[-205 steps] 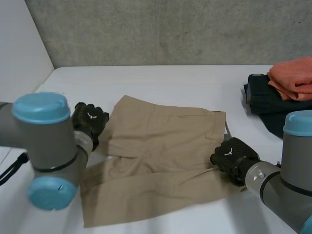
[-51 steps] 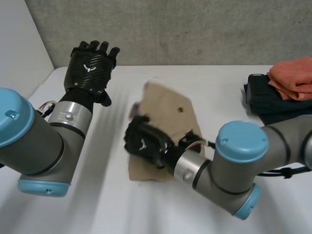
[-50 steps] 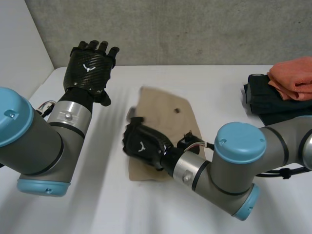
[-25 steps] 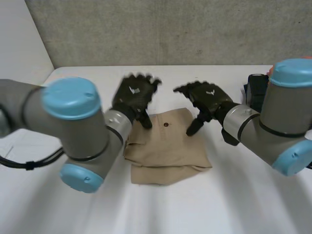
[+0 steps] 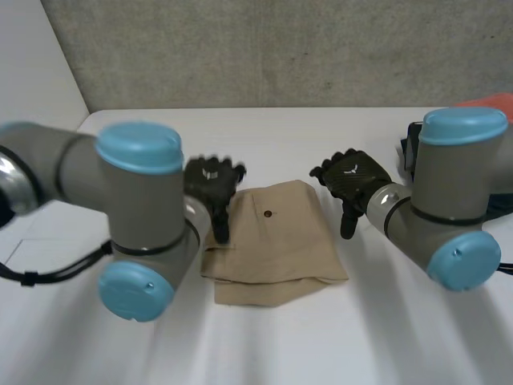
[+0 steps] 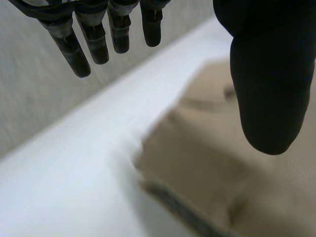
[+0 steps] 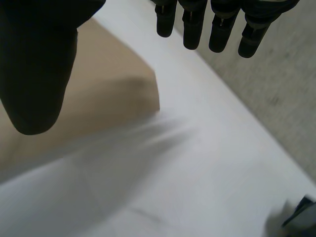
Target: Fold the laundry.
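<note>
The tan shorts (image 5: 276,241) lay spread wide across the white table (image 5: 321,128) a few seconds ago. They now sit near its middle as a small, thick packet, with the button facing up. Half a second ago both hands hung above the packet's far edge, and they have since dropped and moved apart. The left hand (image 5: 212,181) is now at the packet's 10 o'clock, with its thumb over the left edge, though I cannot tell whether it touches. The right hand (image 5: 351,178) is just off the cloth at 2 o'clock. Both hands have straight, spread fingers and grip nothing, which the wrist views confirm. This suggests the folding of this piece is finished and it has been let go. What probably remains is squaring it up or moving it aside. A dark garment (image 5: 410,152) and an orange cloth (image 5: 493,99) lie at the table's 3 o'clock.
</note>
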Robot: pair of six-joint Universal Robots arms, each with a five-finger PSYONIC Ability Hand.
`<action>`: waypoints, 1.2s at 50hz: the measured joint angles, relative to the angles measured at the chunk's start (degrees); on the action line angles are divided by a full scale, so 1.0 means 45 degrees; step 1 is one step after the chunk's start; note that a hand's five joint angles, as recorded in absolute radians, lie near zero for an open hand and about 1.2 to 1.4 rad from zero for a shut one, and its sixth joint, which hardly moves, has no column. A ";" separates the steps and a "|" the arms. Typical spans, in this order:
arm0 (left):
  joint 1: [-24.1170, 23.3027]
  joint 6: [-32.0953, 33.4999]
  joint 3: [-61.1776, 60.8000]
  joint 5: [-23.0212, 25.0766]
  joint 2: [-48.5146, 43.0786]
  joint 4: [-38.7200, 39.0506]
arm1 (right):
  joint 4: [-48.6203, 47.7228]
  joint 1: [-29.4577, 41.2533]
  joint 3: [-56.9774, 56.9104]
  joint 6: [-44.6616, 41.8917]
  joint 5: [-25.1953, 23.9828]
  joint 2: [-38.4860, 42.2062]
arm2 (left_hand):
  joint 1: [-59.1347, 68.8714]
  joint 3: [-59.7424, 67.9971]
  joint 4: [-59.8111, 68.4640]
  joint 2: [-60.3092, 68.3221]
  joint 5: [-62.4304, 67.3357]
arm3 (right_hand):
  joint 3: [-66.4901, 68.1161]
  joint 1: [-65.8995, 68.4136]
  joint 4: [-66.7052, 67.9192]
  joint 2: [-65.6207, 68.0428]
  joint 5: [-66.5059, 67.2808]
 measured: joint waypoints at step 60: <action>0.0917 -0.0135 0.0426 0.6949 0.4029 0.1316 | -0.8984 -0.1185 0.0612 0.0689 -0.0923 -0.0838 | 0.0001 0.0000 0.0001 0.0000 0.0000 | 1.2018 1.0524 1.2571 1.1954 1.0841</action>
